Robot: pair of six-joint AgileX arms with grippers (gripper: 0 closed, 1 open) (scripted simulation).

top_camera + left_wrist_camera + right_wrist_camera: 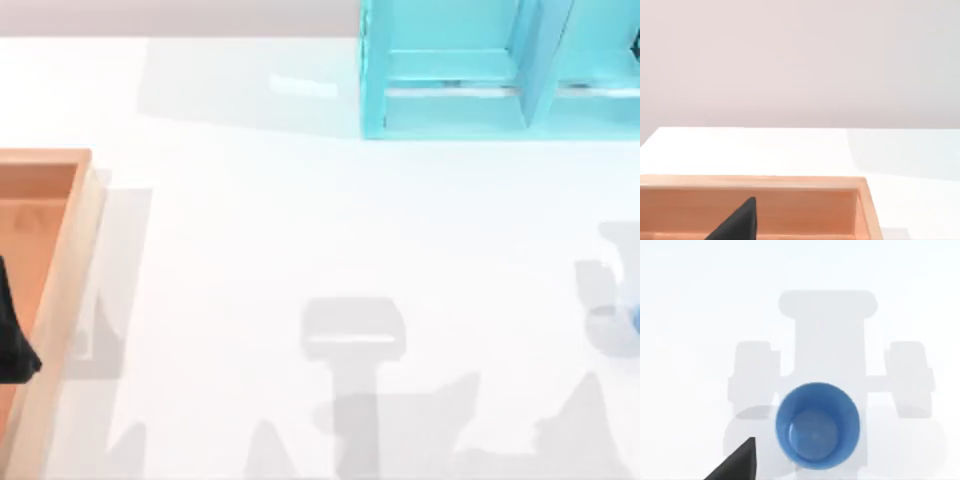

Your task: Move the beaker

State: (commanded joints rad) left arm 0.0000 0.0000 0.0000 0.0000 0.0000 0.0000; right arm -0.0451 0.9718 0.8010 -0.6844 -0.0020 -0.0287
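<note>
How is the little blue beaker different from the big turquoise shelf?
The beaker is round and blue inside; the shelf unit is boxy and turquoise. The beaker sits at the table's right edge, the shelf unit at the far edge. The beaker looks far smaller. Both stand on the white table.

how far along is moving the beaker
Nothing looks done: the beaker stands free on the white table at its right edge. In hand: the right wrist camera looks straight down into it, suggesting an approach. Left: grasp, lift, move. A dark left-arm part sits over the wooden tray.

Blue beaker [817, 425], turquoise shelf unit [500, 70], light-brown wooden tray [60, 260], white table [300, 220].
</note>
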